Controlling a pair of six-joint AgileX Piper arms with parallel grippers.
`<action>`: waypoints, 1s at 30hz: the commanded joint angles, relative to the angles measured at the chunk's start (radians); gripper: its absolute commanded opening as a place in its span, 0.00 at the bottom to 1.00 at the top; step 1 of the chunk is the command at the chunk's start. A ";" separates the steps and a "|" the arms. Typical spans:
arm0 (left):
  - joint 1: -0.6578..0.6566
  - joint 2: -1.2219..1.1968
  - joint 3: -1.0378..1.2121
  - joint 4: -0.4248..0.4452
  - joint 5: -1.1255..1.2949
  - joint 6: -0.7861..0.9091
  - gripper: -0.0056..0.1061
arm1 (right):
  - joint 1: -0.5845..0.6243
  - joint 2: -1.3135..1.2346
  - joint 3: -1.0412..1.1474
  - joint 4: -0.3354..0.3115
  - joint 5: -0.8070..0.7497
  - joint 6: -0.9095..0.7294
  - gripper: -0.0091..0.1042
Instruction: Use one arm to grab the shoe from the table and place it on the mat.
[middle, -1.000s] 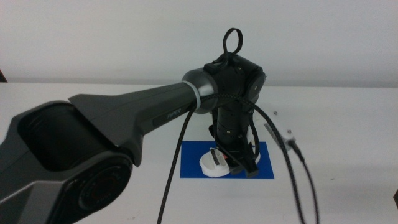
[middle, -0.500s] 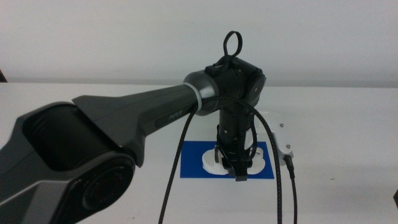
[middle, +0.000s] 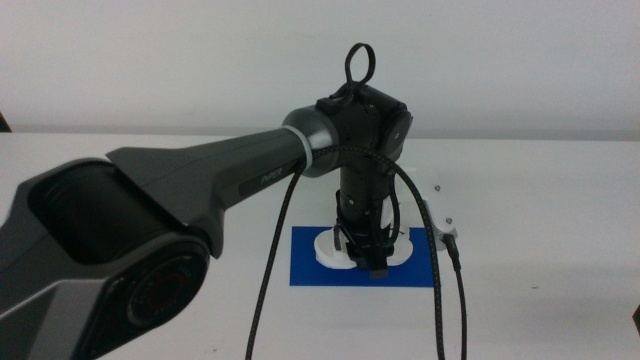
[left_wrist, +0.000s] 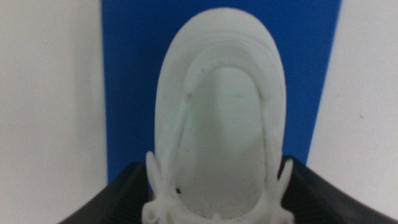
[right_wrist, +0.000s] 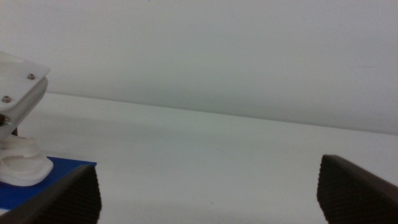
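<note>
The white shoe (middle: 328, 250) lies across the blue mat (middle: 310, 272) on the white table (middle: 540, 200), straps hidden by the arm. The left arm reaches in from the left, and its gripper (middle: 366, 260) points straight down onto the shoe's middle. In the left wrist view the shoe (left_wrist: 230, 124) fills the gap between the two dark jaws, which press its sides, with the mat (left_wrist: 134, 74) beneath. I cannot tell whether the sole rests on the mat. The right gripper (right_wrist: 208, 193) is open and empty, off to the right, out of the middle view.
A black cable (middle: 440, 300) hangs from the left wrist in front of the mat's right end. The right wrist view shows the mat's corner (right_wrist: 37, 186), the shoe's end (right_wrist: 22, 163) and the left arm's white camera mount (right_wrist: 18, 81).
The left gripper has shifted a little to the left over the mat with the shoe, and the shoe has turned from bunched at the left to lying across the mat.
</note>
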 joint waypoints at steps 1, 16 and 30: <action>0.003 -0.001 -0.008 -0.010 -0.025 0.008 0.04 | 0.000 -0.038 0.043 -0.001 -0.007 0.000 0.90; 0.008 0.031 -0.008 -0.015 -0.029 0.040 0.04 | 0.000 -0.038 0.043 -0.001 -0.007 0.000 0.90; 0.008 0.052 -0.008 -0.018 -0.038 0.069 0.05 | 0.000 -0.038 0.043 -0.001 -0.007 0.000 0.90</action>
